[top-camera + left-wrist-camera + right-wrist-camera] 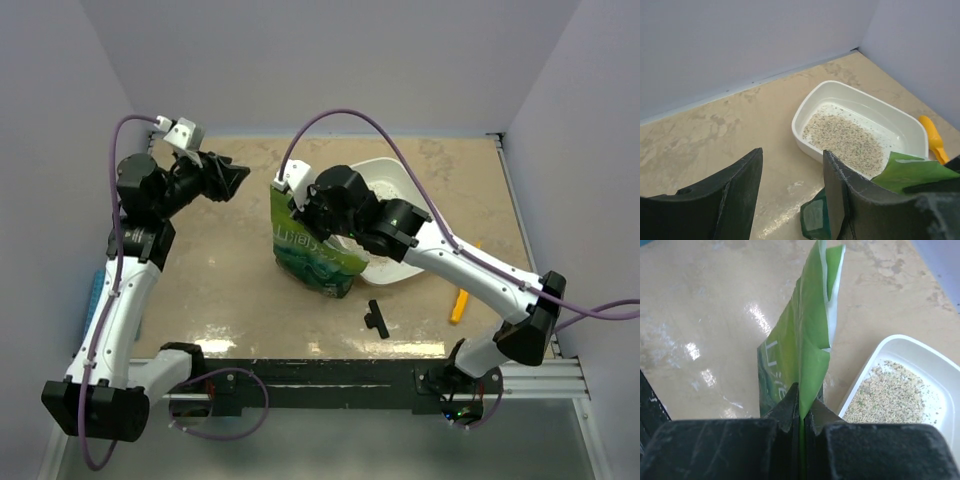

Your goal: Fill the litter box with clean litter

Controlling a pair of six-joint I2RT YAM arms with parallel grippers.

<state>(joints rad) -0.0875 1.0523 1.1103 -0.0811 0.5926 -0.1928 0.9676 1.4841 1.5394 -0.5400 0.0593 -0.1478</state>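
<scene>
The white litter box (807, 105) sits at the back right of the table, also in the top view (393, 175) and the right wrist view (950, 365). A heap of pale speckled litter (845, 140) lies in it, seen also in the right wrist view (887, 395). My right gripper (802, 397) is shut on the top edge of the green litter bag (800, 355), which stands upright beside the box's left side (310, 250). My left gripper (790, 175) is open and empty, held above the table left of the bag (232, 178).
A yellow scoop (461, 300) lies right of the box, its handle showing in the left wrist view (935, 140). A small black piece (377, 318) lies near the front edge. A blue object (92, 290) sits at the table's left edge. Walls enclose three sides.
</scene>
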